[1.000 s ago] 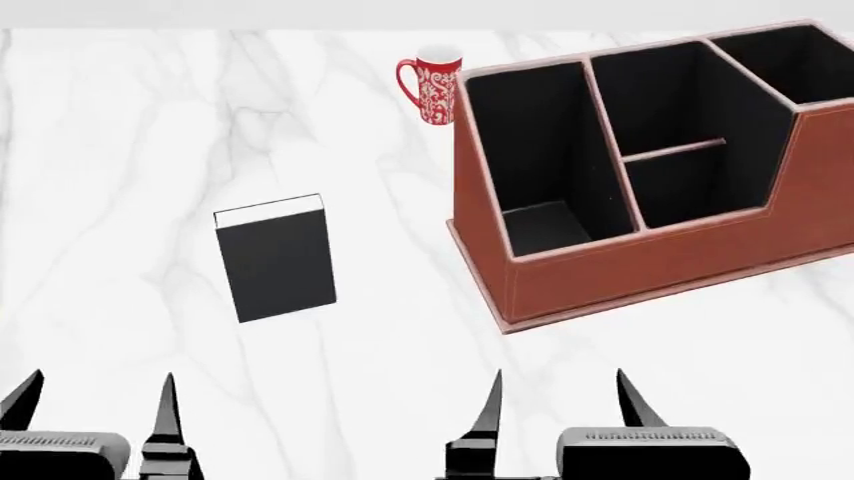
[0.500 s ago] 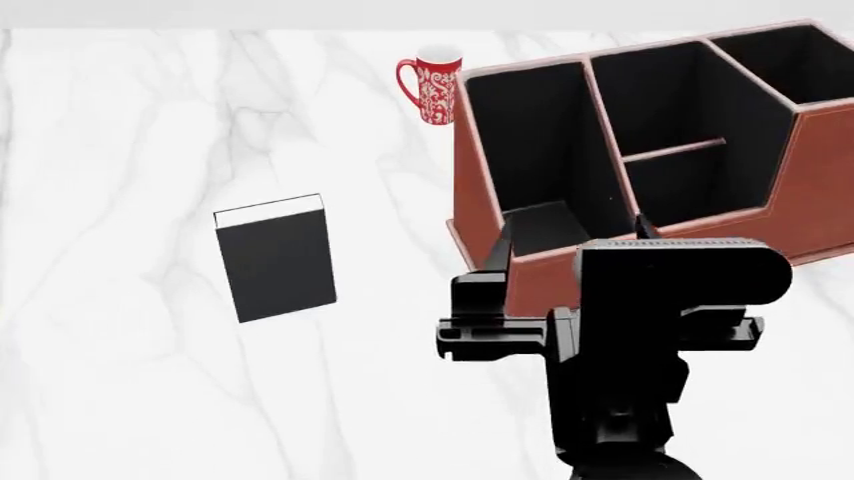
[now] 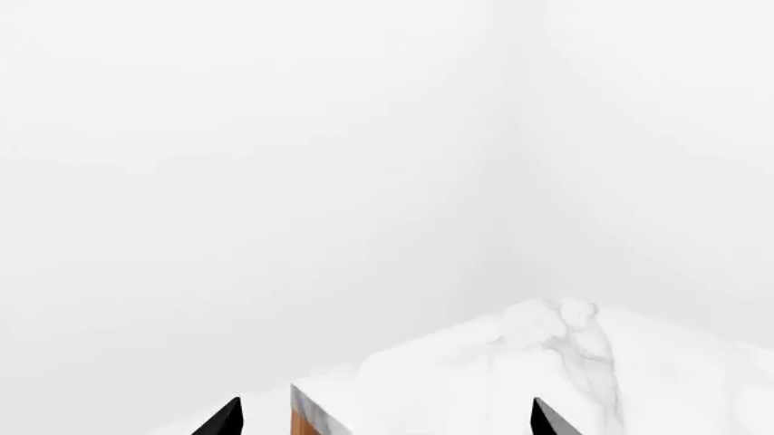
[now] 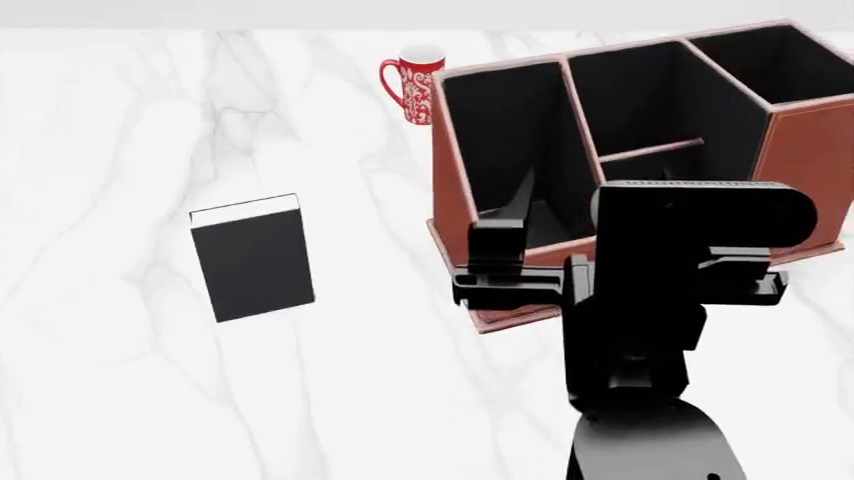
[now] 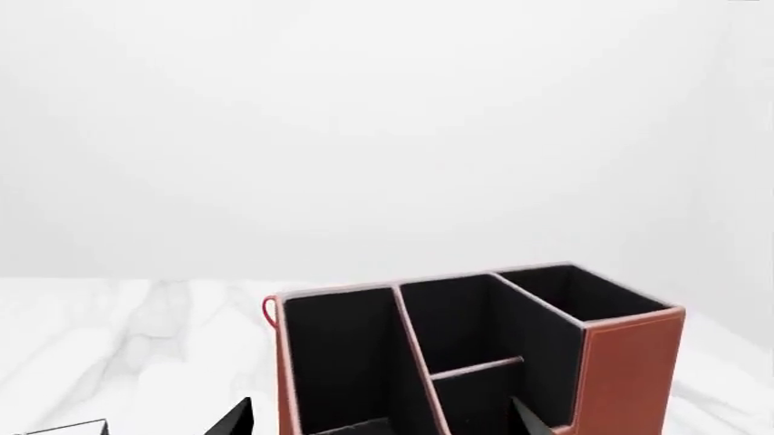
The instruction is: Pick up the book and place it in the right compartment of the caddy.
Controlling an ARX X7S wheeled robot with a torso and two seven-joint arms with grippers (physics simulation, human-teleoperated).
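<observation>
The black book point(image 4: 251, 262) with white page edges stands upright on the marble table, left of centre. The reddish-brown caddy point(image 4: 811, 150) stands at the right, its black compartments empty. My right gripper point(image 4: 574, 195) is open and empty, raised in front of the caddy's near wall, well to the right of the book. In the right wrist view its fingertips point(image 5: 236, 419) frame the caddy point(image 5: 629, 372), and a corner of the book point(image 5: 61, 428) shows at the edge. My left gripper point(image 3: 384, 421) is open and empty and is out of the head view.
A red patterned mug point(image 4: 411, 88) stands behind the caddy's left end; its handle point(image 5: 268, 313) shows in the right wrist view. The white marble table point(image 4: 107, 400) spreads around the book. The left wrist view shows a table corner point(image 3: 317, 412) and white walls.
My right arm has risen from the bottom edge to in front of the caddy. My left gripper has left the head view. The head view has shifted, so things sit slightly further left.
</observation>
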